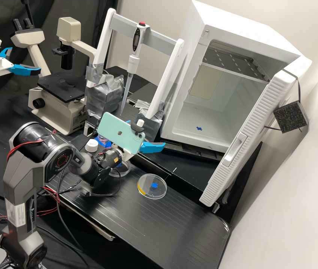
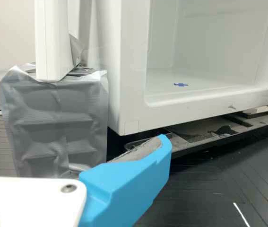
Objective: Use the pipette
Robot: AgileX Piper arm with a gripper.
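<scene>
While a large white cabinet (image 1: 237, 24) with its ribbed door swung wide stands beyond the gripper (image 1: 147, 133), a tall white frame with grey crossbars (image 1: 105, 43) rises farther behind the gripper, near a cream microscope with a black stage (image 1: 62, 87). The gripper itself is released, blue fingers well apart. Past it, the white pipette with a red button (image 1: 133, 64) sits upright at the frame, tip down; below the gripper, a clear round dish (image 1: 159, 191) lies on the black tabletop (image 1: 129, 224).
</scene>
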